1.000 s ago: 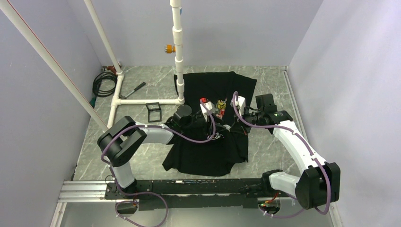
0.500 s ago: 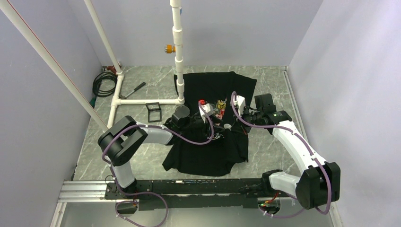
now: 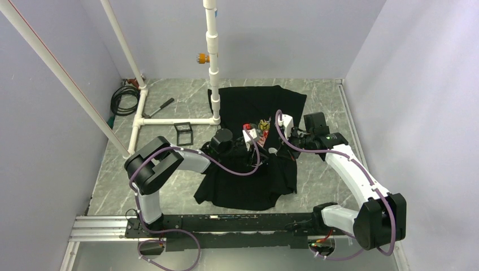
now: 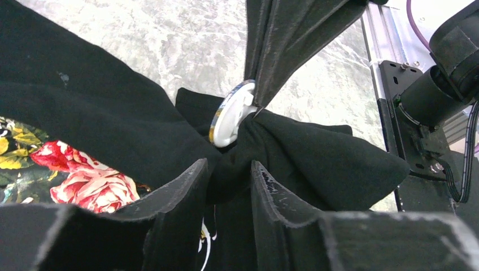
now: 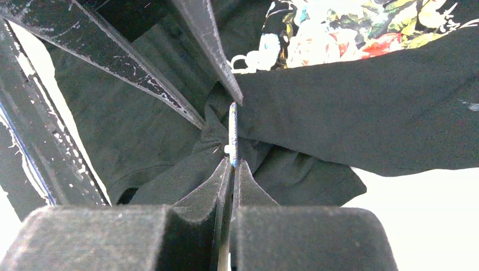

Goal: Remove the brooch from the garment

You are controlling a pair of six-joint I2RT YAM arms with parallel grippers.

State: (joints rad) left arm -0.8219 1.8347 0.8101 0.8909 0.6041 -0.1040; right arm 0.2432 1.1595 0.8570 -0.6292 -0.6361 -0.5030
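Left gripper (image 4: 229, 169): jaws drawn in to a narrow gap, and a bunched fold of the garment (image 4: 85, 107) is pinched between them. The brooch (image 4: 230, 116) is seen just beyond the jaw tips, tilted, against the gathered cloth. The rose print (image 4: 85, 180) lies to the left of the jaws.

Right gripper (image 5: 232, 165): jaws nearly closed, and the thin rim of the brooch is clamped at the tips. The disc is seen edge-on and projects straight out past the tips. Grey marbled table (image 4: 169, 39) noted beyond.
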